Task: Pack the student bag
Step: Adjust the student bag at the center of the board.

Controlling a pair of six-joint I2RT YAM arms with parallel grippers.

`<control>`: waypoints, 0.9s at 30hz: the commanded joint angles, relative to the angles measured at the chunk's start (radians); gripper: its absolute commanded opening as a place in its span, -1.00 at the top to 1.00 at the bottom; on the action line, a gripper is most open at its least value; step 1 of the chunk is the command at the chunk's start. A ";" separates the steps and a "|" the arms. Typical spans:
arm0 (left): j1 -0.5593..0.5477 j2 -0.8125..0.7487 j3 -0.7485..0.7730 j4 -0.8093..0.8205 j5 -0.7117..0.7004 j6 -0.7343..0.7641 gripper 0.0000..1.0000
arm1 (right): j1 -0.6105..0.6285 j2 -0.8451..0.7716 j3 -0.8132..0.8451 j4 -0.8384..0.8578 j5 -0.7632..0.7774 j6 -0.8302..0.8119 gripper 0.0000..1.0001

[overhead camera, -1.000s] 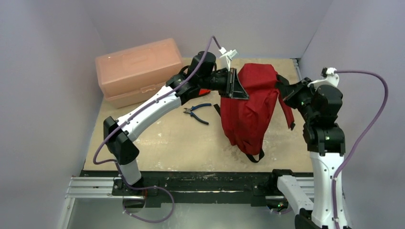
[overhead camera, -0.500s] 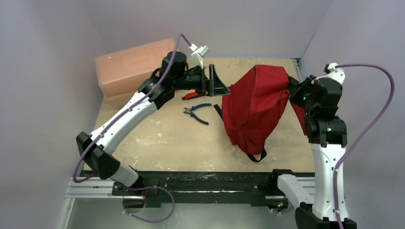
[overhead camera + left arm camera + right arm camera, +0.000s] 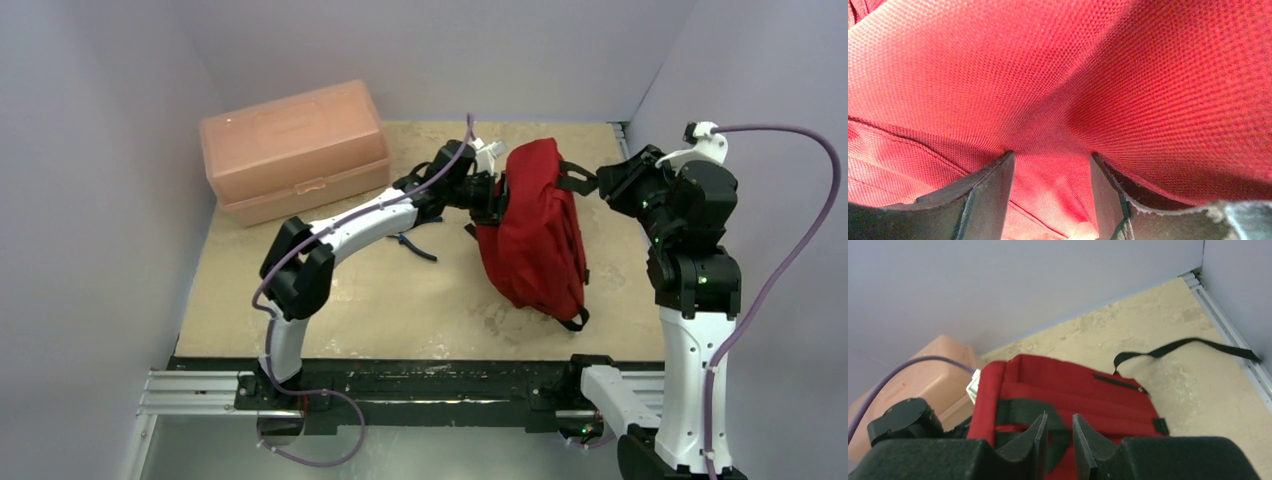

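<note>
left gripper (image 3: 492,197) presses into the left side of the red bag (image 3: 535,235), which stands right of the table's (image 3: 350,300) middle. right gripper (image 3: 612,185) hovers beside its far right corner. left wrist: fingers (image 3: 983,200) spread, red fabric bulging between them. right wrist: fingers (image 3: 1035,440) narrowly parted, clear of the bag, its black straps (image 3: 1028,412) facing them.

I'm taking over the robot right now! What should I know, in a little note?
Left gripper: jaws apart, pushed into the red fabric of the student bag; whether it is really pinching can't be told.
Right gripper: slightly open, empty, just off the bag's right side.
Bag: standing on the table, mid-right.
Pink box: back left, lid shut.
Pliers: on the table beside the bag, partly under the left arm.
Done: nothing visibly packed.
Left: probably open the bag and load it.
</note>
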 commanded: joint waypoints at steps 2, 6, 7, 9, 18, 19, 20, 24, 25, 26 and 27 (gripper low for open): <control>-0.053 0.124 0.197 -0.027 0.015 0.032 -0.10 | -0.002 -0.012 -0.060 0.011 -0.015 -0.012 0.36; -0.050 0.058 0.184 -0.060 -0.024 0.076 -0.10 | -0.004 -0.040 -0.118 0.018 -0.056 -0.067 -0.36; -0.047 0.027 0.149 -0.023 -0.026 0.066 -0.11 | -0.004 -0.056 -0.147 0.022 -0.064 -0.078 -0.65; -0.041 -0.009 0.118 0.006 -0.014 0.042 -0.17 | -0.003 -0.096 -0.208 0.037 -0.129 -0.095 -0.95; -0.027 -0.019 0.105 0.127 0.068 -0.115 -0.18 | 0.034 -0.249 -0.303 0.070 -0.275 -0.248 -0.98; -0.026 -0.020 0.106 0.127 0.066 -0.118 -0.18 | 0.037 -0.256 -0.301 0.070 -0.290 -0.254 -0.98; -0.023 -0.022 0.105 0.127 0.066 -0.123 -0.18 | 0.068 -0.247 -0.298 0.053 -0.300 -0.265 -0.98; -0.017 -0.024 0.105 0.166 0.072 -0.144 -0.18 | 0.197 -0.263 -0.341 0.025 -0.198 -0.299 -0.98; -0.015 -0.022 0.105 0.166 0.076 -0.149 -0.18 | 0.209 -0.264 -0.337 0.018 -0.199 -0.309 -0.98; -0.013 -0.019 0.107 0.166 0.079 -0.154 -0.18 | 0.227 -0.256 -0.329 0.008 -0.197 -0.317 -0.98; -0.011 -0.016 0.108 0.169 0.081 -0.160 -0.18 | 0.254 -0.249 -0.326 0.004 -0.181 -0.323 -0.98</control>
